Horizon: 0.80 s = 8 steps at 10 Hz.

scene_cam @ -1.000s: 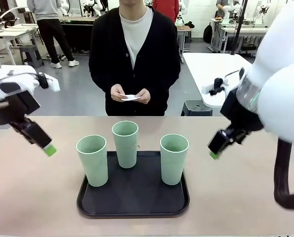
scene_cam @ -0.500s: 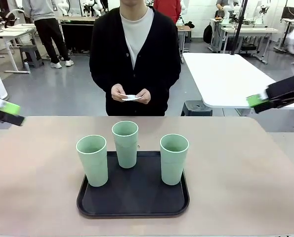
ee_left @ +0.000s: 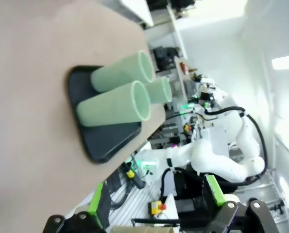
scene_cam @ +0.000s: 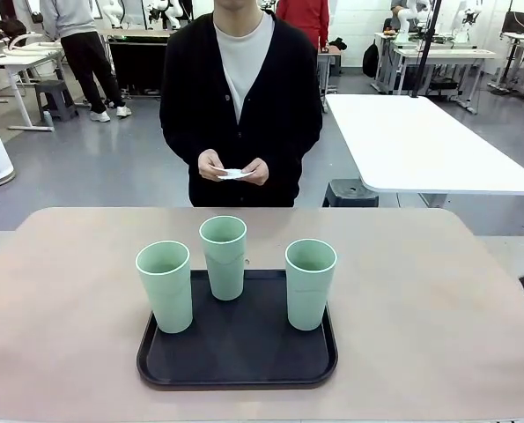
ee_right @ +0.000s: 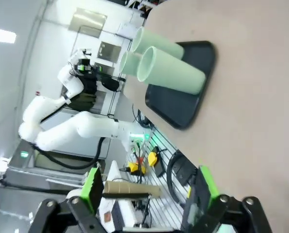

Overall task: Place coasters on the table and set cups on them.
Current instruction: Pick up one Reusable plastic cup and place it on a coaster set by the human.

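Hanging spread and empty: left fingers (ee_left: 96, 209). Three cups (scene_cam: 166, 286) upright on black tray (scene_cam: 237, 357), middle one farther back, centre of surface (scene_cam: 420, 308). Person's hands (scene_cam: 211, 165) hold coasters (scene_cam: 233, 174) beyond far edge. Spread, empty too: right fingers (ee_right: 92, 188).

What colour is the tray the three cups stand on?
Black. The tray shows best in the front view.

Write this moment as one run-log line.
cups: three upright on black tray | coasters: in person's hands | table: no coasters yet | left gripper: open, empty | right gripper: open, empty
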Motion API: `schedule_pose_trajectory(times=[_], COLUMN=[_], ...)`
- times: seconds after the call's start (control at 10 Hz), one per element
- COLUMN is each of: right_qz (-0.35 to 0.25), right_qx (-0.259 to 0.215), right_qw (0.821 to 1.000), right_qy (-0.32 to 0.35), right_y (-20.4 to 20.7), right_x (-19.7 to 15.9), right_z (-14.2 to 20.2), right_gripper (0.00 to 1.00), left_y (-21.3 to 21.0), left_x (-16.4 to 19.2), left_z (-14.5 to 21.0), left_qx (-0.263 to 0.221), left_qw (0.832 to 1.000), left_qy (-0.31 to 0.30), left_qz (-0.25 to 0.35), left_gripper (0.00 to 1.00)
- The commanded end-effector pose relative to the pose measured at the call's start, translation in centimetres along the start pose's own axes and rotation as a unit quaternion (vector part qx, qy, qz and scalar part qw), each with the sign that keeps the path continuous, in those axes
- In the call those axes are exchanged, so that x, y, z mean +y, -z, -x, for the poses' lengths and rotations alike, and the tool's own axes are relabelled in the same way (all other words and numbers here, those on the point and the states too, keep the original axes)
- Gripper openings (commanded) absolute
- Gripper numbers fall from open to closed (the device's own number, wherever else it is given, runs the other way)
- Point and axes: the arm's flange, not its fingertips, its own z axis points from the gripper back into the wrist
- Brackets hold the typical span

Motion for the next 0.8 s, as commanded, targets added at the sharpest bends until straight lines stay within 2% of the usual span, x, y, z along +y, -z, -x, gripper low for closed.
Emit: schedule_pose_trajectory(times=[0.0, 0.4, 0.7], right_qz=[0.001, -0.001, -0.010], right_qx=[0.003, -0.017, -0.029], right_qw=[1.000, 1.000, 0.999], right_qy=[-0.008, -0.013, -0.030], right_y=[3.9, 2.6, 2.4], right_x=[-0.5, -0.1, 1.2], right_z=[3.1, 3.9, 3.8], right_gripper=[1.00, 1.00, 1.00], left_y=[0.2, -0.3, -0.6], left_x=[-0.7, -0.7, -0.7], left_z=[-0.7, 0.0, 0.1], left_qx=[0.002, -0.012, -0.001], left_qw=[1.000, 0.999, 0.998], left_qy=[-0.007, -0.016, -0.015], left_qz=[-0.007, -0.025, -0.068], left_gripper=[1.00, 1.00, 1.00])
